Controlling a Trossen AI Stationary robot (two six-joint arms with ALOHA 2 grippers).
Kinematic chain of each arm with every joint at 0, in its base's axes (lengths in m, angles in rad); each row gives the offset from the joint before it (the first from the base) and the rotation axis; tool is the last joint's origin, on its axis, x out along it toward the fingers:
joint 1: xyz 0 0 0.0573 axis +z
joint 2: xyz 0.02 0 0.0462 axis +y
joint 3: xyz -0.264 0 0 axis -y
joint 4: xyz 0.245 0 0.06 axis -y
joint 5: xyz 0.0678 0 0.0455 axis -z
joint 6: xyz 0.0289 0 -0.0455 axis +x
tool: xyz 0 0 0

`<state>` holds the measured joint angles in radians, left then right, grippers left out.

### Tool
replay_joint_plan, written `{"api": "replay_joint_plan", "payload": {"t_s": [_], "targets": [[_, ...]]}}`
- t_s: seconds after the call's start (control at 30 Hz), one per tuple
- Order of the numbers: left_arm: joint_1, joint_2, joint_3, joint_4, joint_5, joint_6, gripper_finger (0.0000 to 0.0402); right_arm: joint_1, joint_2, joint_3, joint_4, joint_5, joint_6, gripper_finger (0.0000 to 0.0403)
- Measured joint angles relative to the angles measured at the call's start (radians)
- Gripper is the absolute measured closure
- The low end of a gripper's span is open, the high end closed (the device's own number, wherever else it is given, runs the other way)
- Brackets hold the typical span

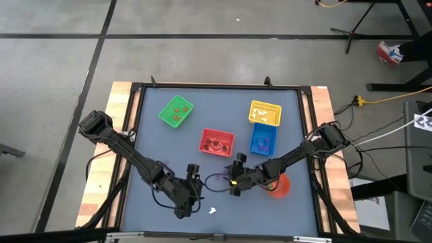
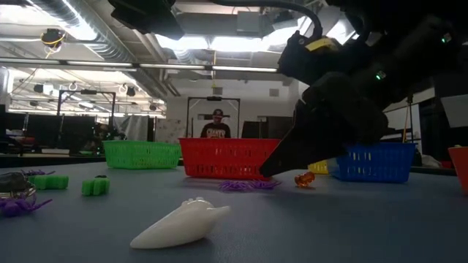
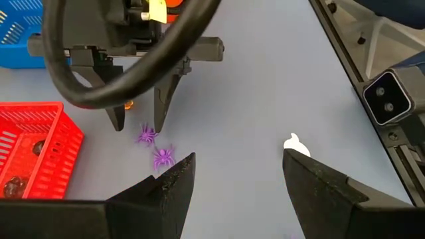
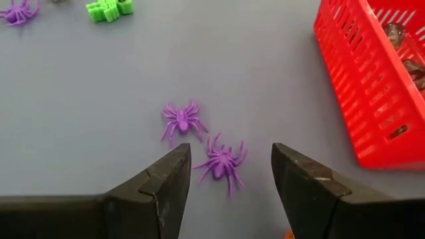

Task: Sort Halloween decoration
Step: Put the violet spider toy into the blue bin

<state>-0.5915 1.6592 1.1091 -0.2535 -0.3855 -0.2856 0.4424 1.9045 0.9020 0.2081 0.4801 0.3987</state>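
Note:
Two purple spider trinkets lie flat on the blue-grey table, near the red basket. My right gripper is open and points down over them, with the nearer spider between its fingers and untouched. It also shows in the left wrist view and in the low view. My left gripper is open and empty, just left of the right gripper in the high view. A white trinket lies near the table's near edge. An orange trinket lies behind the spiders.
Green, yellow, red and blue baskets stand at the table's far half, and a red bowl beside my right arm. Green trinkets and another purple spider lie farther left. A person stands beyond the table.

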Motion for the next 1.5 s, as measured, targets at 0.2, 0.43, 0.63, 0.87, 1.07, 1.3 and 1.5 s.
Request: {"api": "replay_joint_plan", "payload": {"t_s": [0.2,0.43,0.63,0.87,1.07,1.3,1.5], "targets": [[0.0,0.0,0.0,0.0,0.0,0.0,0.0191,0.0,0.0,0.0,0.0,0.0,0.001,0.0194],[0.0,0.0,0.0,-0.001,0.0,0.0,0.0191,0.0,0.025,0.0,0.01,0.02,0.001,0.0194],[0.0,0.0,0.0,0.001,-0.002,0.0,0.0191,0.002,0.053,0.001,0.036,0.004,0.002,0.0194],[0.0,0.0,0.0,0.001,-0.017,0.0,0.0191,0.002,0.055,0.002,0.034,0.001,0.002,0.0194],[0.0,0.0,0.0,0.001,-0.017,0.0,0.0191,0.002,0.055,0.002,0.032,0.0,0.002,0.0194],[0.0,0.0,0.0,0.001,-0.017,0.0,0.0191,0.002,0.056,0.002,0.031,-0.001,0.001,0.0194],[0.0,0.0,0.0,0.0,-0.018,0.0,0.0191,0.002,0.056,0.002,0.028,-0.002,0.001,0.0216]]}}
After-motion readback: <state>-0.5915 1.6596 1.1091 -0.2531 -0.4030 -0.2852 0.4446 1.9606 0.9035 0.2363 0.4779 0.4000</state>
